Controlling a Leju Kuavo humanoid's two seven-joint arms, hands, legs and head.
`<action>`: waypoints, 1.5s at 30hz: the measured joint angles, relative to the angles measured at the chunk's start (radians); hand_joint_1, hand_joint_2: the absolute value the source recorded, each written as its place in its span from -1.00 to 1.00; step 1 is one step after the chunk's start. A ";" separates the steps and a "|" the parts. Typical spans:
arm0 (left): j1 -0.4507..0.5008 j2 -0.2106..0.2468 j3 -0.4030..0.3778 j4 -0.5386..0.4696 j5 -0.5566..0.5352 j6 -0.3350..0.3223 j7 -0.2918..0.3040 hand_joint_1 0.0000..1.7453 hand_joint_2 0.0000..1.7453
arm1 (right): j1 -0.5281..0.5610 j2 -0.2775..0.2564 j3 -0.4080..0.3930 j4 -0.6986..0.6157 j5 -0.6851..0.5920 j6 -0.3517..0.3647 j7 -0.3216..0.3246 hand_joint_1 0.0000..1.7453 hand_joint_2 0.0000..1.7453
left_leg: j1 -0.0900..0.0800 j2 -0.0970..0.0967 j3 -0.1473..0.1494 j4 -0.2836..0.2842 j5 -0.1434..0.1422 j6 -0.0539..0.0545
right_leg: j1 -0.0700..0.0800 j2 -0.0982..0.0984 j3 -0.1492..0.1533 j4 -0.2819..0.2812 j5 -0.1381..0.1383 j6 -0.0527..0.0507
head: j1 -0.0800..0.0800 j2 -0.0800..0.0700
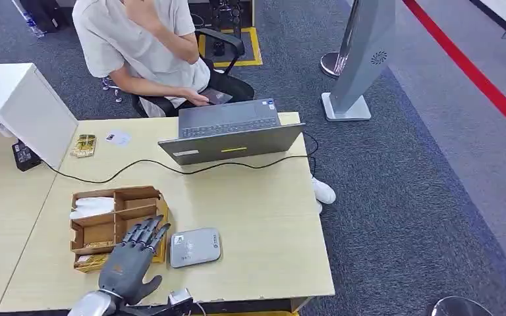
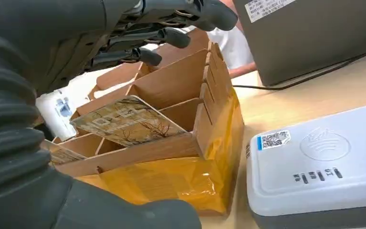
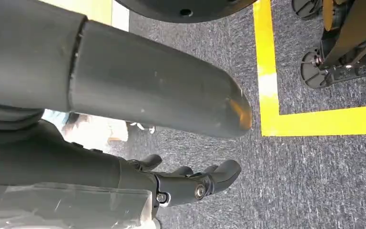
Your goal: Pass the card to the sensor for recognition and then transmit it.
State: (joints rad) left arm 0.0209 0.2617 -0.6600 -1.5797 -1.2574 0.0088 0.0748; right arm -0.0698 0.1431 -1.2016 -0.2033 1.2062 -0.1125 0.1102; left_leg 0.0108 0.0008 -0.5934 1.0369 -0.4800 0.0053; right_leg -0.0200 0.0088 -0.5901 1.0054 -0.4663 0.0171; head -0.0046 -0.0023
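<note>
**What the robot's arms and hands actually look like**

The left hand [image 1: 134, 255] is matte dark grey with darker, nearly black fingers [image 2: 171, 36] ending in rounded tips, plus thin rods and cables between them. Behind it there's a grey ribbed cover [image 2: 5, 124], kind of like a rubber bellows, and the forearm [image 1: 91, 305] is shiny silver. The right hand [image 3: 186, 183] is the same dark grey, with a fat smooth thumb [image 3: 157, 90] that has a small orange scuff near its tip, and little silver screws at the finger hinges
</note>
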 joint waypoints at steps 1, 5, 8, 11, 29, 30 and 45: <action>0.001 0.000 0.000 0.000 -0.002 0.002 0.005 -1.00 1.00 | 0.000 0.000 -0.001 0.000 0.000 0.000 -0.001 -1.00 -1.00 | 0.000 0.000 0.000 0.000 0.000 0.000 | 0.000 0.000 0.000 0.000 0.000 0.000 | 0.000 0.000; 0.003 -0.006 0.000 0.000 -0.022 0.012 0.016 -1.00 1.00 | 0.000 0.000 -0.003 0.000 0.000 -0.001 -0.001 -1.00 -1.00 | 0.000 0.000 0.000 0.000 0.000 0.000 | 0.000 0.000 0.000 0.000 0.000 0.000 | 0.000 0.000; 0.003 -0.013 0.000 0.000 -0.031 0.014 0.018 -1.00 1.00 | 0.000 0.000 -0.003 0.000 0.000 -0.002 -0.001 -1.00 -1.00 | 0.000 0.000 0.000 0.000 0.000 0.000 | 0.000 0.000 0.000 0.000 0.000 0.000 | 0.000 0.000; 0.003 -0.017 0.000 0.000 -0.033 0.015 0.018 -1.00 1.00 | 0.000 0.000 -0.004 0.000 0.000 -0.002 -0.001 -1.00 -1.00 | 0.000 0.000 0.000 0.000 0.000 0.000 | 0.000 0.000 0.000 0.000 0.000 0.000 | 0.000 0.000; 0.013 -0.031 0.008 -0.005 -0.048 0.024 0.050 -1.00 1.00 | 0.001 0.000 -0.007 0.000 -0.004 -0.009 -0.001 -1.00 -1.00 | 0.000 0.000 0.000 0.000 0.000 0.000 | 0.000 0.000 0.000 0.000 0.000 0.000 | 0.000 0.000; 0.016 -0.031 0.011 -0.007 -0.049 0.024 0.050 -1.00 1.00 | 0.001 0.000 -0.010 0.000 -0.004 -0.011 -0.001 -1.00 -1.00 | 0.000 0.000 0.000 0.000 0.000 0.000 | 0.000 0.000 0.000 0.000 0.000 0.000 | 0.000 0.000; 0.029 -0.031 0.027 -0.016 -0.050 0.026 0.053 -1.00 1.00 | 0.001 0.000 -0.021 0.000 -0.004 -0.012 -0.001 -1.00 -1.00 | 0.000 0.000 0.000 0.000 0.000 0.000 | 0.000 0.000 0.000 0.000 0.000 0.000 | 0.000 0.000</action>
State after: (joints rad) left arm 0.0499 0.2312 -0.6332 -1.5953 -1.3073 0.0347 0.1282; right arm -0.0691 0.1431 -1.2226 -0.2037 1.2020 -0.1247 0.1095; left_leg 0.0108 0.0008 -0.5933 1.0369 -0.4799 0.0053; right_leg -0.0200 0.0085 -0.5899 1.0054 -0.4662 0.0171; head -0.0042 -0.0019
